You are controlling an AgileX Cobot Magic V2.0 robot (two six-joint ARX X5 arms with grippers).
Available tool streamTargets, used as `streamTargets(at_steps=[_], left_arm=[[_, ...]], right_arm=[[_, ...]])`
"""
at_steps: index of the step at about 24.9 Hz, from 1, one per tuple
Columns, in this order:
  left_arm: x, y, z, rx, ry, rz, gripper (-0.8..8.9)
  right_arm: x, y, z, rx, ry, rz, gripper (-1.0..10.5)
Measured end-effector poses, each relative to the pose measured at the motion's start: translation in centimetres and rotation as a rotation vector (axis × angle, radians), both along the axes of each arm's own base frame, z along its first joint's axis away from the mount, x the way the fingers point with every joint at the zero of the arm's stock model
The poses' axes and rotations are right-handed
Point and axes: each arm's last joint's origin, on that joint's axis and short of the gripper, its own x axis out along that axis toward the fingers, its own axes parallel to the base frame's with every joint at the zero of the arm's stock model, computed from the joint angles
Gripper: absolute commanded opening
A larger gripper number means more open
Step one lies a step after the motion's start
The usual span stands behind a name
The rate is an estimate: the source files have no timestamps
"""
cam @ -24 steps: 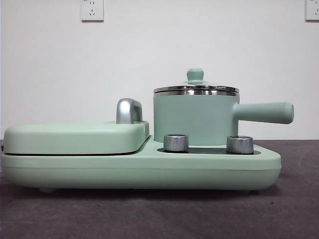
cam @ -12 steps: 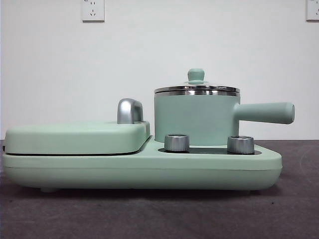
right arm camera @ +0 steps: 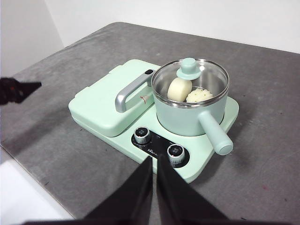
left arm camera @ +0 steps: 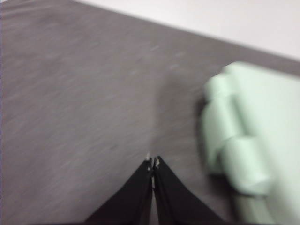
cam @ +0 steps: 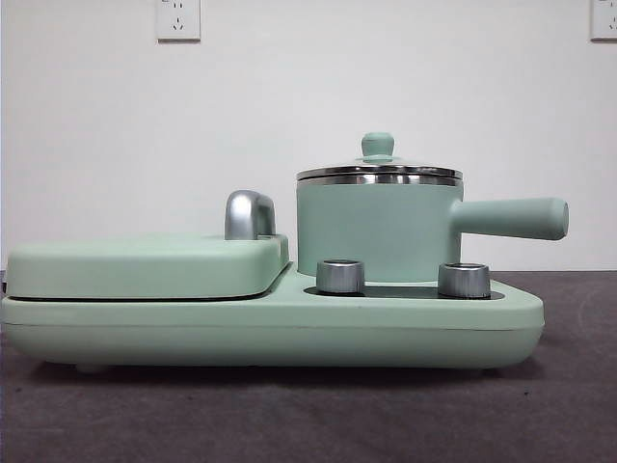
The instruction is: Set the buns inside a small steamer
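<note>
The small steamer (right arm camera: 190,107) stands on the right side of a mint-green cooker, its glass lid with a green knob (right arm camera: 189,68) on. Through the lid both buns show inside: a smooth rounded one (right arm camera: 179,89) and a ridged one (right arm camera: 199,96). In the front view the steamer (cam: 379,230) is lidded and the buns are hidden. My right gripper (right arm camera: 154,161) hangs shut and empty, high above the table in front of the cooker's knobs. My left gripper (left arm camera: 153,162) is shut and empty over bare table beside the cooker's end; its black tip (right arm camera: 28,87) also shows far off.
The flat griddle (cam: 145,265) with a chrome handle (cam: 249,214) takes up the cooker's left half. Two steel knobs (cam: 340,276) sit on the base (cam: 280,333) in front of the steamer. The steamer's stubby handle (cam: 511,218) sticks out rightward. Grey cloth (right arm camera: 262,154) covers the table.
</note>
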Motion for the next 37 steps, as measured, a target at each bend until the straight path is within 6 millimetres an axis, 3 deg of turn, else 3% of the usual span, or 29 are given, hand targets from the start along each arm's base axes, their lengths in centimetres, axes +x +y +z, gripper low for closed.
streamTargets(at_steps=[3, 15, 37], left_arm=[[-0.07, 0.39, -1.14, 0.068, 0.006, 0.021, 0.07], [-0.17, 0.68, -1.01, 0.209, -0.049, -0.052, 0.07], [0.33, 0.59, -1.29, 0.248, -0.137, -0.087, 0.07]], right_arm=[[0.00, 0.00, 0.00, 0.000, 0.000, 0.000, 0.1], [0.00, 0.00, 0.00, 0.000, 0.000, 0.000, 0.1], [0.00, 0.00, 0.00, 0.000, 0.000, 0.000, 0.1]])
